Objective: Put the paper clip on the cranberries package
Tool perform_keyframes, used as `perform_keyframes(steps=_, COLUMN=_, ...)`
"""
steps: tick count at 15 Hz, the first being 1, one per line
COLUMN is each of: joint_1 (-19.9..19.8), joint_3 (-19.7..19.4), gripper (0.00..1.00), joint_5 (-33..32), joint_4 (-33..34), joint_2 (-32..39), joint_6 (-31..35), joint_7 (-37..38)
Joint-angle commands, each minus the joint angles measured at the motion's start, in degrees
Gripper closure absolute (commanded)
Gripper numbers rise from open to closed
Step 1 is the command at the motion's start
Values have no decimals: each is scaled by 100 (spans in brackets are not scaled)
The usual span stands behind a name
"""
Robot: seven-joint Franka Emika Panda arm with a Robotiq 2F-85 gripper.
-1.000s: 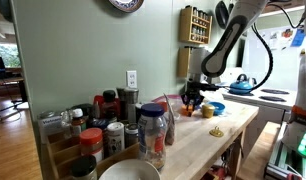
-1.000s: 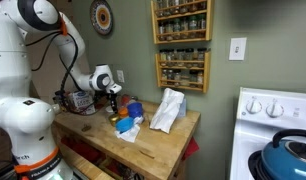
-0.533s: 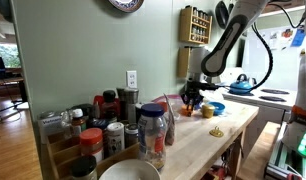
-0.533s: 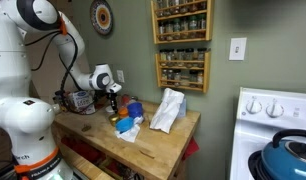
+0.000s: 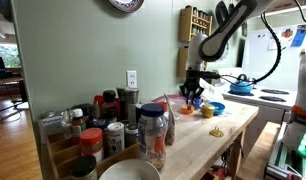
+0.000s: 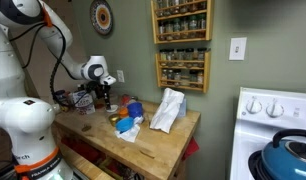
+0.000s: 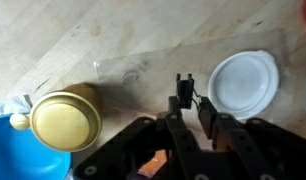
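My gripper (image 7: 189, 108) is shut on a small black paper clip (image 7: 182, 87) that sticks out past the fingertips. It hangs above the wooden counter (image 7: 113, 40), between a gold-lidded jar (image 7: 65, 120) and a white round lid (image 7: 243, 82). Both exterior views show the gripper (image 5: 193, 93) (image 6: 103, 95) raised over the counter's far end near the blue bowl (image 5: 215, 107) (image 6: 134, 108). A reddish pouch edge (image 5: 171, 115) behind the big clear jar (image 5: 151, 130) looks like the cranberries package; it is mostly hidden.
A white-and-blue bag (image 6: 168, 110) stands mid-counter. Spice jars (image 5: 98, 125) crowd one end beside a white bowl (image 5: 128, 172). A small yellow item (image 5: 216, 131) lies on the wood. A spice rack (image 6: 182, 68) hangs on the wall, and a stove (image 6: 278, 120) stands beside the counter.
The gripper has risen a little and shifted toward the spice jars, away from the blue bowl, still holding the clip. The arm's upper links have swung upward.
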Motion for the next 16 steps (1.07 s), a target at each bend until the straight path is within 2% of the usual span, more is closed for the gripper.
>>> perform_keyframes(steps=1, joint_1=145, joint_3=241, gripper=94, joint_5=865, joint_4=158, joint_2=-827, joint_6=-868, joint_7=-633)
perform_keyframes(steps=5, joint_1=359, joint_3=450, gripper=94, joint_5=1487, joint_4=764, joint_2=-1225, joint_6=-1777, joint_7=-979)
perform_keyframes(steps=7, joint_1=468, joint_3=561, gripper=94, joint_5=1724, joint_4=1087, joint_2=-1242, joint_6=-2053, joint_7=-1124)
perform_keyframes(steps=8, joint_1=538, joint_3=578, gripper=94, joint_5=1825, joint_4=1183, joint_2=-1241, joint_6=-2091, joint_7=-1464)
perform_keyframes(steps=9, joint_1=348, joint_3=646, gripper=75, joint_5=1584, joint_4=1039, joint_2=-1251, joint_6=-1908, joint_7=-1074)
perform_keyframes(steps=13, joint_1=431, joint_3=697, gripper=75, joint_5=1712, joint_4=1187, joint_2=-1249, joint_6=-1987, joint_7=-1329)
perform_keyframes(steps=14, joint_1=430, joint_3=696, gripper=94, joint_5=1713, joint_4=1187, joint_2=-1244, joint_6=-1988, joint_7=-1338)
perform_keyframes(steps=16, joint_1=462, joint_3=843, gripper=94, joint_5=1618, joint_4=1356, joint_2=-1190, joint_6=-2135, joint_7=-1047)
